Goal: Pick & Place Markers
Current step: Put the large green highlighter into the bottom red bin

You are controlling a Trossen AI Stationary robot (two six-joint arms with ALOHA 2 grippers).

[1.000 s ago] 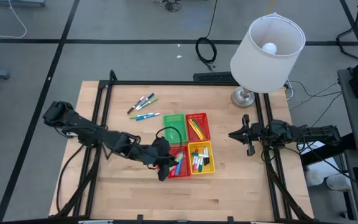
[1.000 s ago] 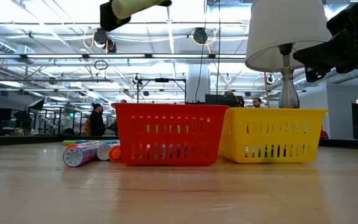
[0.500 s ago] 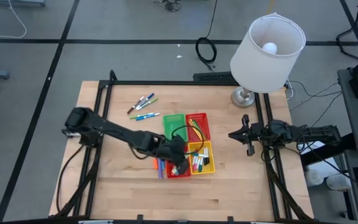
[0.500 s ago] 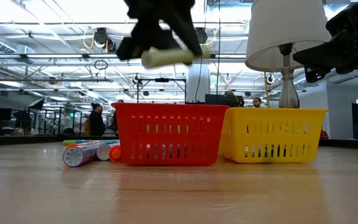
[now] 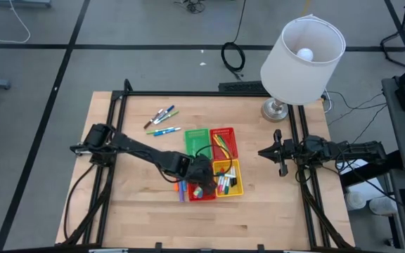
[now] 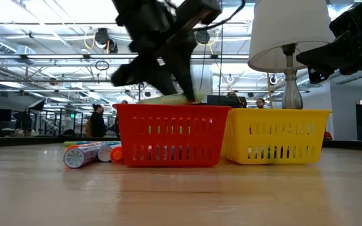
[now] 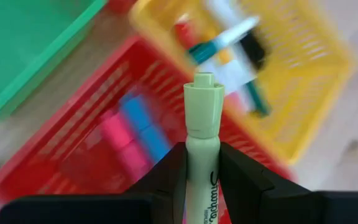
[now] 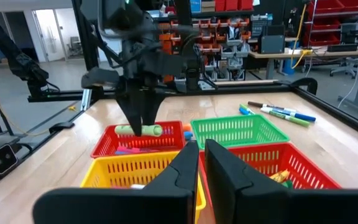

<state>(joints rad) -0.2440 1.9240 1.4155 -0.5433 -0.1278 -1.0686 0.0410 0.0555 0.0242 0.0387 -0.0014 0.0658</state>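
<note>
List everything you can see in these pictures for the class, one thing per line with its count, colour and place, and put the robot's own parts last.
Baskets: four, two red, one green, one yellow, clustered mid-table.
Loose markers: several, mixed colours, on the table's far left part.
Markers beside the near red basket: a few, lying on the table.
Held marker: one, pale green, above the near red basket.
Lamp: one, white shade, far right corner.
Table: one, light wood.
Left gripper: shut on the held marker, over the near red basket.
Right gripper: shut, waiting at the right edge.
</note>
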